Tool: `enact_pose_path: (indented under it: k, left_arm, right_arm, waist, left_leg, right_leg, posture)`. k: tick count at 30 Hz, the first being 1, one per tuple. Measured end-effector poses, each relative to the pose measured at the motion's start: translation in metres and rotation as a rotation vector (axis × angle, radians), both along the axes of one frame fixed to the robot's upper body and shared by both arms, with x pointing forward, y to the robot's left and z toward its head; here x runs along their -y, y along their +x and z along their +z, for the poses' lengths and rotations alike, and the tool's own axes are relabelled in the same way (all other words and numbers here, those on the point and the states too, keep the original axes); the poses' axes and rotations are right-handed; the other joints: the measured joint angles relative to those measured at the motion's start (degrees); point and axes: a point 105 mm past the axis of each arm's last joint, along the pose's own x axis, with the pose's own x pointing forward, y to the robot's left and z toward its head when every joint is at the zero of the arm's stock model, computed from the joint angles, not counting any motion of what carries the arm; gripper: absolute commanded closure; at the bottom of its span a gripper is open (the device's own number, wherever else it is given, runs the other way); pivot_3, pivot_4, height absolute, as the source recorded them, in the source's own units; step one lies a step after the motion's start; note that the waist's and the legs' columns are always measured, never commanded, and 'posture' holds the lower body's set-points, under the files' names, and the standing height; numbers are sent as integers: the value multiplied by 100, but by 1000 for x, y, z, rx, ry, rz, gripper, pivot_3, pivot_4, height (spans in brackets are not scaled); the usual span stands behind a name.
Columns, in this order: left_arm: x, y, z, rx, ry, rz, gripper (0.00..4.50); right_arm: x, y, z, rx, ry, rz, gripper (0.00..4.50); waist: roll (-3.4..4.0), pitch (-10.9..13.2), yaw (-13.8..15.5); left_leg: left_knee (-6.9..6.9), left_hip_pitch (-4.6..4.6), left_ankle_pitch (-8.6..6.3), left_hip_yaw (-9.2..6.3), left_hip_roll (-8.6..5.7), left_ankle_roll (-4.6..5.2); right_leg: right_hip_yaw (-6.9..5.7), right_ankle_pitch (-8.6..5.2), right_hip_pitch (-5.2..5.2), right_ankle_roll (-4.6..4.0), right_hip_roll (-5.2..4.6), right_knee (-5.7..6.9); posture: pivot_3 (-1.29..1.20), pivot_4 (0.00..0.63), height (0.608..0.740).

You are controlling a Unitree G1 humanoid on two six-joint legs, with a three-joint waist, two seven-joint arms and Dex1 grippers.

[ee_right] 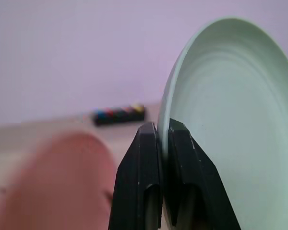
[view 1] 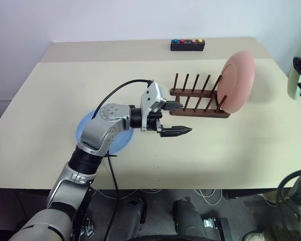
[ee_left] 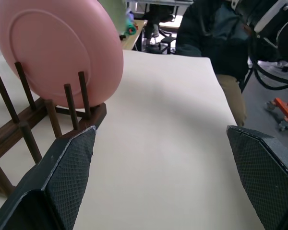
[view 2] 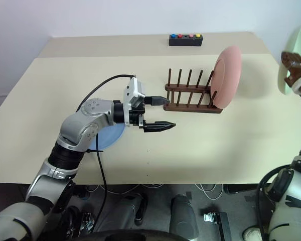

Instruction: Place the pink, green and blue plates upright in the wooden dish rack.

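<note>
the right tool [ee_right: 158, 139] was pinched tight on the rim of the green plate [ee_right: 230, 124], holding it up on edge out past the tabletop's right edge. that was the relation to watch: the wooden dish rack [view 1: 198, 103] lay inward from that plate, toward the middle of the tabletop, its two rails running left to right, so the free slots between pegs sat on the far side of the pink plate [view 1: 236, 80] as the right arm would come in. the left arm was clearly the nearer one for that slot. the pink plate stood upright in the rack's right end, leaning on the thin dark pegs, smooth and matte with a shallow rim. the left tool [view 1: 174, 118] hung wide open and empty just beside the rack's left end, its pads crosshatched black. the blue plate [view 1: 85, 131] lay flat under the left arm, toward the front left of the pale tabletop [view 1: 231, 150].
</note>
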Motion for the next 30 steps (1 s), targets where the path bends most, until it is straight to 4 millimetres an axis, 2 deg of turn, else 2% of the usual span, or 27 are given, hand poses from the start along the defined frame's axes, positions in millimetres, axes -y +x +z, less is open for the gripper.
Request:
enact_pose_path:
  k: [4, 6, 8, 12, 16, 22, 30]
  left_arm:
    - [-7, 6, 5, 12, -21, 27, 0]
    - [-11, 10, 5, 7, -24, 43, 0]
    - [-13, 12, 5, 8, -29, 54, 0]
    - [-18, 14, 8, 14, -38, 71, 0]
    - [-21, 15, 9, 18, -33, 80, 0]
    - [-30, 18, 12, 26, -35, 100, 0]
    - [-34, 18, 13, 30, -29, 101, 0]
  right_arm:
    - [-41, -17, 58, 204, 3, 201, 4470]
    - [-58, -27, 76, 280, 7, 281, 4470]
    - [-72, -32, 81, 313, 33, 361, 4470]
    - [-96, -32, 75, 280, 146, 551, 4470]
    - [-116, -35, 68, 220, 183, 694, 4470]
    - [-125, -29, 49, 148, 209, 737, 4470]
    - [-137, -14, 10, 38, 297, 747, 4470]
  waist:
    - [2, 0, 1]
    - [0, 1, 7]
    - [-1, 1, 8]
    - [0, 1, 12]
    - [0, 1, 21]
    - [0, 1, 19]
    - [0, 1, 2]
  left_leg:
    - [-2, 0, 0, -3, 1, 0]
    - [0, 0, -1, -3, 0, 1]
    - [2, -1, -1, -3, 0, 2]
    - [-1, -1, -1, -3, 0, 2]
    - [-4, -2, -1, -4, 0, 2]
    - [-3, -2, -1, -3, 0, 2]
    - [-3, -2, -1, -4, 0, 2]
  right_leg:
    - [-2, 0, 0, 0, 0, -1]
    - [-1, 0, 1, 0, 0, -2]
    - [-1, 0, 2, 0, -1, -2]
    - [-1, 0, -1, -1, -2, -1]
    - [-1, 0, -3, -1, -2, -1]
    - [-1, 0, -4, -1, -2, -1]
    - [0, 1, -6, -1, -2, 1]
  posture:
    - [0, 150, 740]
    - [0, 150, 740]
    - [0, 150, 740]
    - [0, 150, 740]
    - [0, 150, 740]
    - [0, 150, 740]
    - [0, 150, 740]
